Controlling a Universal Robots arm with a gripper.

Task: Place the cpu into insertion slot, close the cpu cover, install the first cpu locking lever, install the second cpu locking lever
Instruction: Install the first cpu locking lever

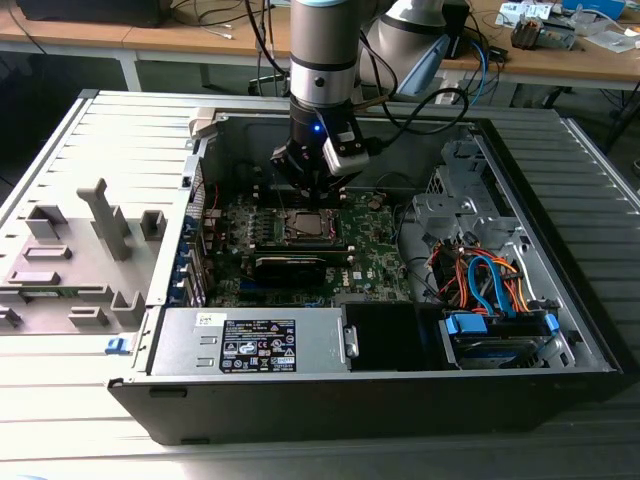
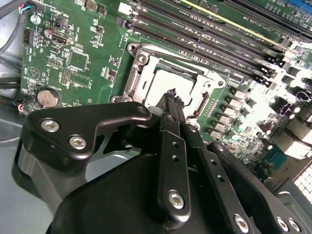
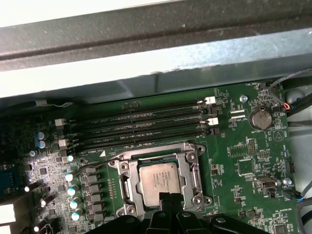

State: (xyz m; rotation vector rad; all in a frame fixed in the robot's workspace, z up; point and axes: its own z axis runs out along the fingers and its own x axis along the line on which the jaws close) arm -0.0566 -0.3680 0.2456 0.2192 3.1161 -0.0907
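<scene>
lying in insertion slot (image 3: 195,168), cpu (image 3: 158,181) just under end effector (image 3: 170,196)

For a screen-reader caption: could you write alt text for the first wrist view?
The cpu sits in the insertion slot on a green motherboard, the silver cpu cover framing it, with the black gripper at the socket's edge. Long black memory slots run beside the socket; a coin battery lies further off.

memory slots (image 3: 141,130) stand just beside the insertion slot (image 3: 126,185)
</scene>
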